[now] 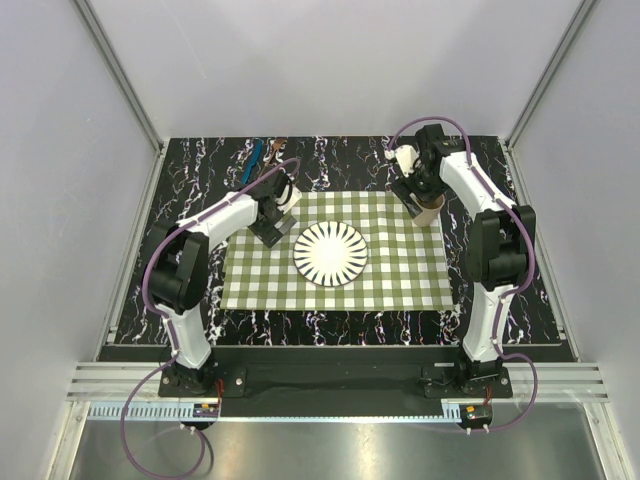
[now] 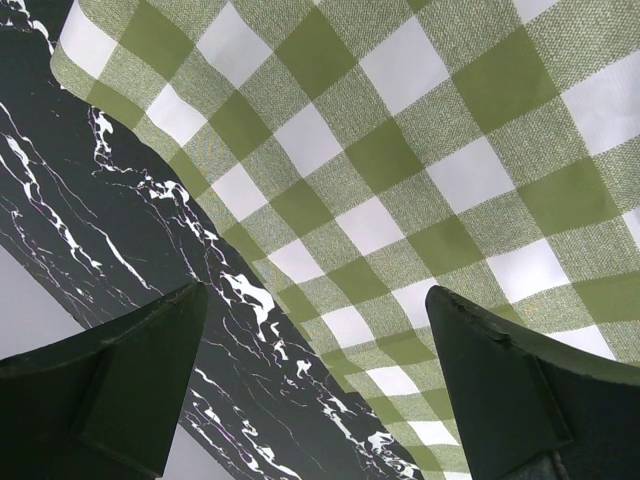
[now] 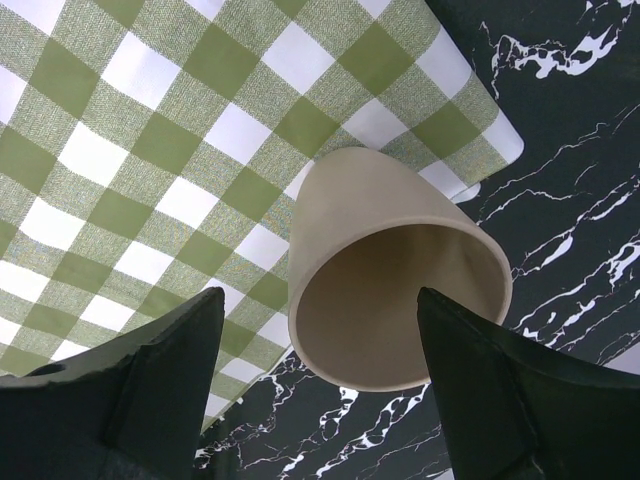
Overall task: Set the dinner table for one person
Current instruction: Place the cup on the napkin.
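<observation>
The dinner table (image 1: 340,160) is a black marbled top with a green-and-white checked cloth (image 1: 400,270) spread on it. A white plate with black radial stripes (image 1: 330,253) lies at the cloth's middle. A beige cup (image 3: 395,290) stands upright on the cloth's far right corner. My right gripper (image 3: 320,292) is open astride the cup's wall, its left finger well apart from the wall and its right finger close by the rim. My left gripper (image 2: 316,288) is open and holds nothing, hovering over the cloth's far left edge (image 2: 420,150) and bare table (image 2: 120,220).
Blue-handled cutlery (image 1: 262,155) lies on the table at the back left, behind the left arm. White walls enclose the table on three sides. The cloth's corner (image 3: 500,150) ends just past the cup, with bare black top (image 3: 570,130) beyond.
</observation>
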Tool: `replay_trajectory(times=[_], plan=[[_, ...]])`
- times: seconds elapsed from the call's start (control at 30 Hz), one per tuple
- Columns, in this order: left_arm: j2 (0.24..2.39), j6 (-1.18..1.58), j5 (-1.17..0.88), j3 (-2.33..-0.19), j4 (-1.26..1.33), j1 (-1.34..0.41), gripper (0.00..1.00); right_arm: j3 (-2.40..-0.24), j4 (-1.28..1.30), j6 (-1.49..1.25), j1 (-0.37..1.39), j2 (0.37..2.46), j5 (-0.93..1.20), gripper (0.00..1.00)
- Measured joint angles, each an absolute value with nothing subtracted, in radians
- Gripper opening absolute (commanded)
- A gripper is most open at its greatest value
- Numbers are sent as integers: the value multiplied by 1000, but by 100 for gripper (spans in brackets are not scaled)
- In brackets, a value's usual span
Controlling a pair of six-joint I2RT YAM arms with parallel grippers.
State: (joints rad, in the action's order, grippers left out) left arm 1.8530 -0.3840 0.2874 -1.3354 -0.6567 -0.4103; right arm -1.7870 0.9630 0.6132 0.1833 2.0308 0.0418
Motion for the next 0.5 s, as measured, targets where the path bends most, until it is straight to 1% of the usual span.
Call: replay_trajectory(times=[0.27,0.3,0.43,0.47,0.5], plan=[[1855,-384,288,-1341,-656,-410,99,-1810,966,615,208,2010,4,87],[1856,-384,288,-1341,-656,-410,99,-1818,967,617,216,2004,-3,88],[1860,-384,290,-1343,-656,-410,99,-1866,971,625,246,1981,-47,88],[1861,-384,293,-1343,-656,-410,99,-1880,971,627,252,1977,-61,99],[1863,-384,295,-1345,-657,-410,99,-1900,972,628,257,1975,-79,100]])
